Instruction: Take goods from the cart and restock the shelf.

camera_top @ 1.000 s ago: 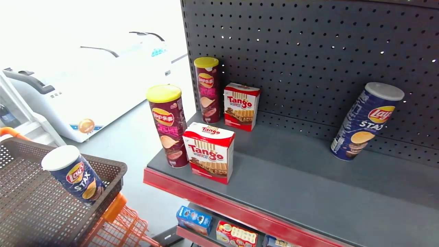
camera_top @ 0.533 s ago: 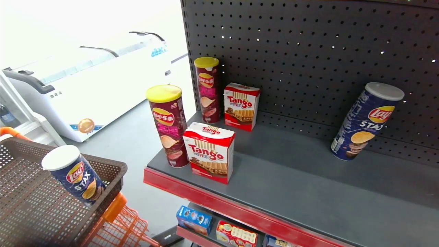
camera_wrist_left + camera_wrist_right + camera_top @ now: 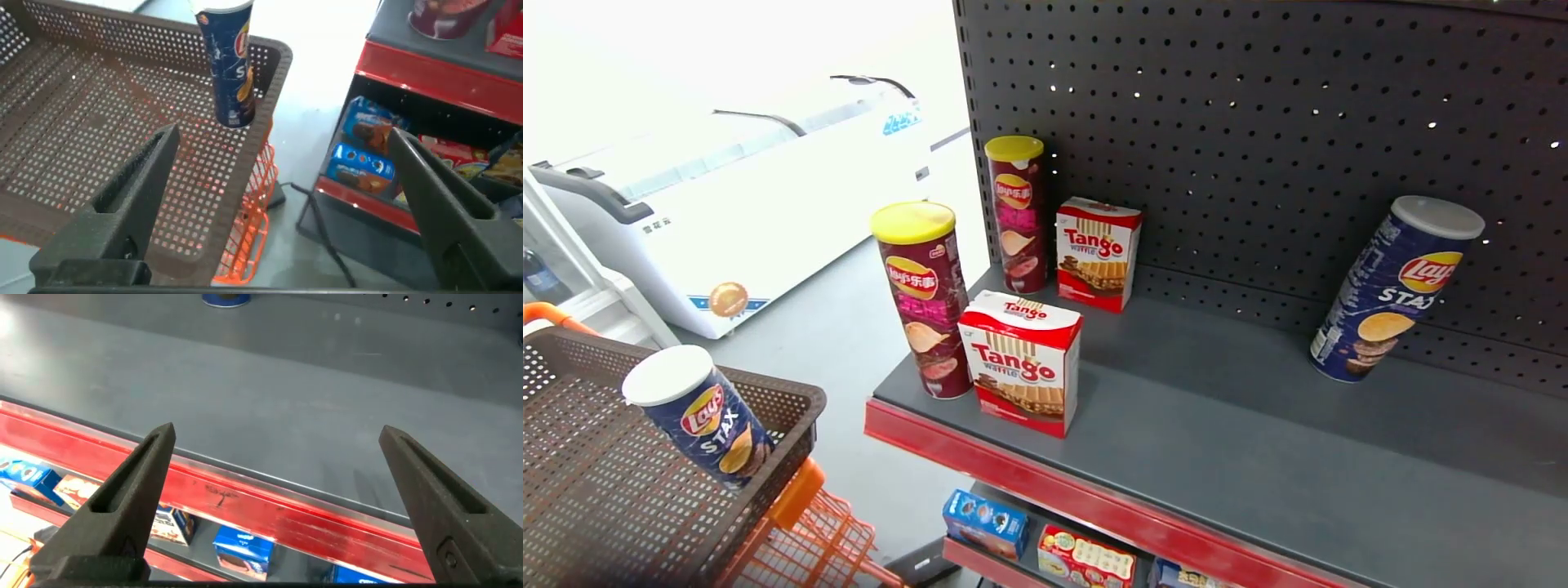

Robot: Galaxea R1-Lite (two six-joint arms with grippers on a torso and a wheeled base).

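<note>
— Blue can [image 3: 698,416]: where is it?
— I see it standing in the cart [image 3: 572,490], beside the shelf [image 3: 1258,441]. My left tool [image 3: 282,139] gapes wide over the cart's edge, empty; right tool [image 3: 276,433] likewise, over the shelf.

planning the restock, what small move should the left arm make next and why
Probably ease the open left gripper forward to straddle the blue chip can. The can stands in the cart basket ahead of the gripper, the gripper holds nothing, and the shelf has bare room beside the matching can.
</note>
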